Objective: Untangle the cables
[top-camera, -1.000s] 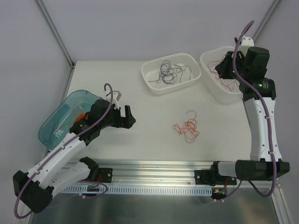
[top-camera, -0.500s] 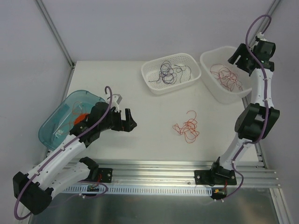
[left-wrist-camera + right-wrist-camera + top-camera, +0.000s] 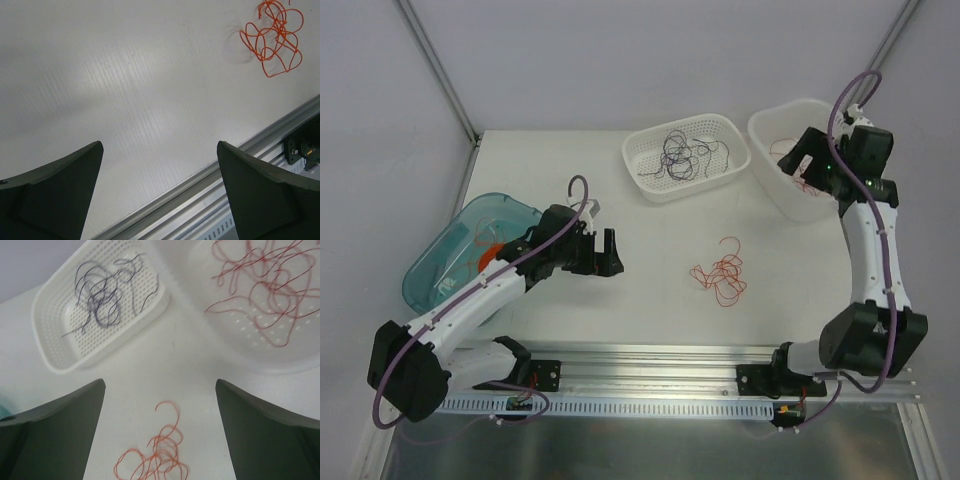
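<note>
Top view: the left end effector (image 3: 605, 250) hangs over bare worktop (image 3: 650, 240) left of centre, jaws spread and empty. The right end effector (image 3: 798, 160) is in the upper right of the frame over the solid white tub (image 3: 770, 185), and whether it holds anything cannot be told from here. Dark cables (image 3: 682, 155) lie in the perforated basket (image 3: 670, 197) at upper centre. A small red tangle (image 3: 720, 272) sits alone on the worktop, right of centre, well apart from both containers.

Left wrist view: the jaws stand wide with nothing between them, and the red tangle shows in the upper right corner, far from the fingers (image 3: 55, 195).

Right wrist view: this end effector is also released, jaws wide and empty. Loose red cables (image 3: 260, 285) lie spread in the tub at upper right, the dark ones in the basket at upper left, and the red tangle sits at bottom centre.

By my reading the sorting is mostly done: dark strands and red strands each have their own container. What is left appears to be the last red knot on the worktop, which neither arm has hold of
</note>
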`<action>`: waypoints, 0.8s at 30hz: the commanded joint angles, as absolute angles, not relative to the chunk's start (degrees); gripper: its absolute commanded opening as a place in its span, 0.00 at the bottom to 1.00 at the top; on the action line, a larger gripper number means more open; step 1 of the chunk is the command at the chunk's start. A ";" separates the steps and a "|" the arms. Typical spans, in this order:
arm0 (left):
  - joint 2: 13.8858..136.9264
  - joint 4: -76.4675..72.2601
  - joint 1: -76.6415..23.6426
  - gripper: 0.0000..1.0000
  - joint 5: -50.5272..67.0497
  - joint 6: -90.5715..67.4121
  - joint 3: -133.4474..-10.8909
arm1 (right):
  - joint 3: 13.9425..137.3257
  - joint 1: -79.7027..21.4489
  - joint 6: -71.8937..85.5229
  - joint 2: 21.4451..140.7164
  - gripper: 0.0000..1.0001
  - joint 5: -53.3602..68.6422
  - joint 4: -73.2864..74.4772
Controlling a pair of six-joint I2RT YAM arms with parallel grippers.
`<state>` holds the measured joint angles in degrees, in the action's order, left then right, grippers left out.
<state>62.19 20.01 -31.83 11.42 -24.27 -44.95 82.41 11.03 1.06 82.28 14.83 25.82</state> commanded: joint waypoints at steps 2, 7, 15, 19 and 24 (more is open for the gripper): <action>67.13 19.34 -32.08 0.99 14.59 -25.75 -50.27 | 69.38 4.68 2.55 71.22 0.96 15.13 25.92; 73.12 19.16 -33.75 0.99 15.91 -27.24 -55.27 | 52.52 0.09 5.18 63.82 0.91 14.94 26.19; 87.52 18.37 -40.51 0.99 15.91 -29.35 -65.90 | 37.20 -9.48 11.24 56.16 0.82 13.54 23.56; 95.08 18.19 -44.55 0.97 16.09 -31.02 -71.79 | 32.09 -10.72 14.58 54.41 0.77 11.78 21.54; 103.96 18.10 -47.72 0.88 13.37 -34.97 -77.69 | 29.36 -10.63 16.08 52.47 0.73 10.20 20.65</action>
<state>101.34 18.26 -46.26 14.63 -31.44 -74.00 29.91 -10.39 13.37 54.00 12.10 23.40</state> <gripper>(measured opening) 0.895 0.733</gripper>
